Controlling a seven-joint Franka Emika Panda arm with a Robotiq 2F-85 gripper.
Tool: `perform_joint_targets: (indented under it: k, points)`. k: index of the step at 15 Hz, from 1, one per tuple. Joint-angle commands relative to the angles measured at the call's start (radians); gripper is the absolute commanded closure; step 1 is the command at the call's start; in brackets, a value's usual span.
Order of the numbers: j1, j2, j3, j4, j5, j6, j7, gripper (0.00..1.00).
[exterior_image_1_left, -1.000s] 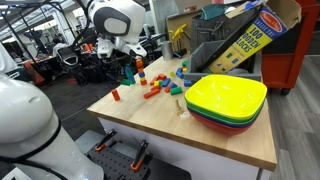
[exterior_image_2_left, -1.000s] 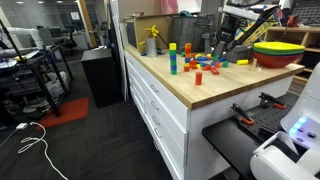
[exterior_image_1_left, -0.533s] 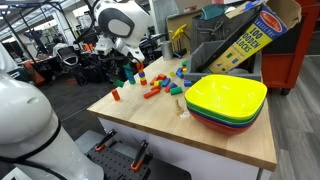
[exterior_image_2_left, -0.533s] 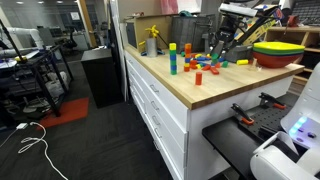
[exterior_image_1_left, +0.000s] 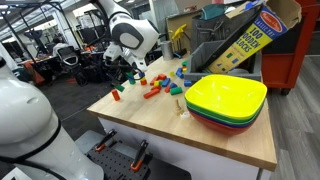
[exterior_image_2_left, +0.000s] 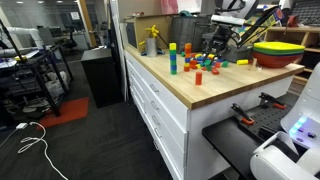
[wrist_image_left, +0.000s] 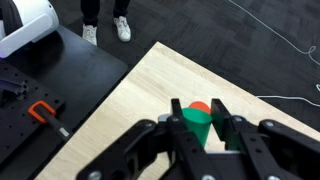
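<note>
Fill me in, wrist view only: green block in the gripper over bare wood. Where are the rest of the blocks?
Observer: The other blocks lie scattered further in on the table, apart from the gripper.
Operator: Any stacked?
Observer: Yes, in an exterior view a small tower with a yellow top stands beside that scatter.
Operator: Anything big on the table?
Observer: A stack of bowls, yellow on top, sits at the table's other end, well away from the green block.
</note>
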Motion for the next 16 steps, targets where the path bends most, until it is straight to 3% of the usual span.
perform_joint_targets:
  k: [1, 7, 16]
  points:
    - [-0.018, 0.103, 0.001, 0.073, 0.047, -0.038, 0.022, 0.91]
    - [-0.049, 0.218, -0.022, 0.143, 0.114, -0.067, 0.036, 0.91]
    - [-0.112, 0.330, -0.068, 0.219, 0.224, -0.249, 0.045, 0.91]
